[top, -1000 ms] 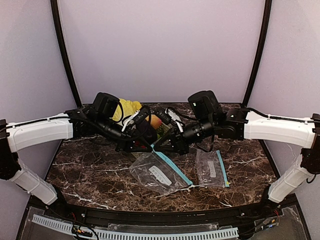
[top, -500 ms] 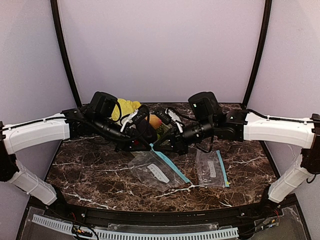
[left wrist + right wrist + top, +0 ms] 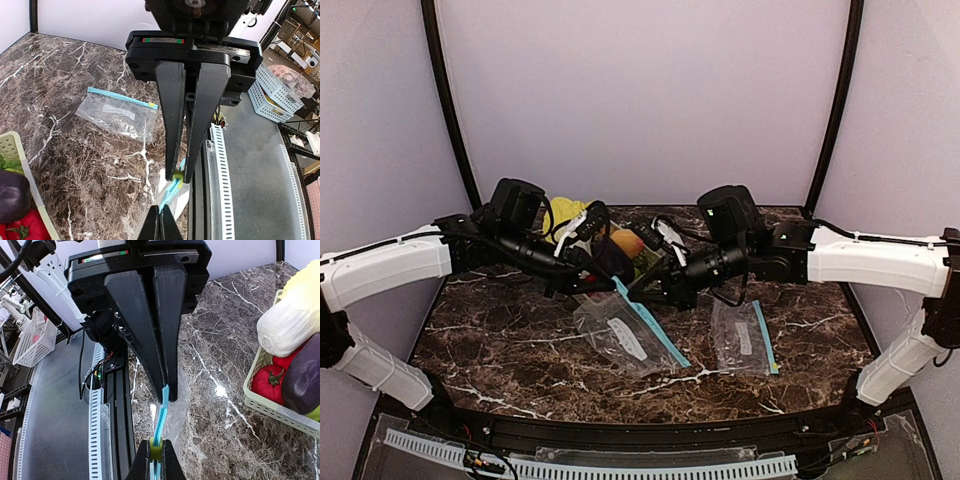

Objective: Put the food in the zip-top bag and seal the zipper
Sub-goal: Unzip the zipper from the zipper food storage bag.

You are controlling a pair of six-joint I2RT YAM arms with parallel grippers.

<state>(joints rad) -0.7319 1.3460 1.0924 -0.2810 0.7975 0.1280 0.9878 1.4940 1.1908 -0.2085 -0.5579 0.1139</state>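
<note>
A clear zip-top bag [image 3: 620, 338] with a blue zipper strip [image 3: 650, 325] hangs from my grippers above the marble; I see no food in it. My left gripper [image 3: 180, 176] is shut on the end of the blue strip. My right gripper [image 3: 167, 394] is shut on the yellow-green slider, facing the left one. The two meet above the bag's far corner [image 3: 616, 284]. The peach [image 3: 628, 241] and the eggplant [image 3: 302, 375] sit in a pale basket [image 3: 270, 407] behind the grippers. A bit of green [image 3: 314, 413] shows under the eggplant.
A second empty zip-top bag [image 3: 740, 340] lies to the right. The basket also holds a pale cabbage [image 3: 290, 322] and a red tomato [image 3: 267, 380]. A black rail and a slotted cable duct [image 3: 620, 465] run along the near table edge.
My left arm has drawn back to the left while still shut on the end of the strip. The bag and its blue strip have shifted slightly left. The right arm has hardly moved.
</note>
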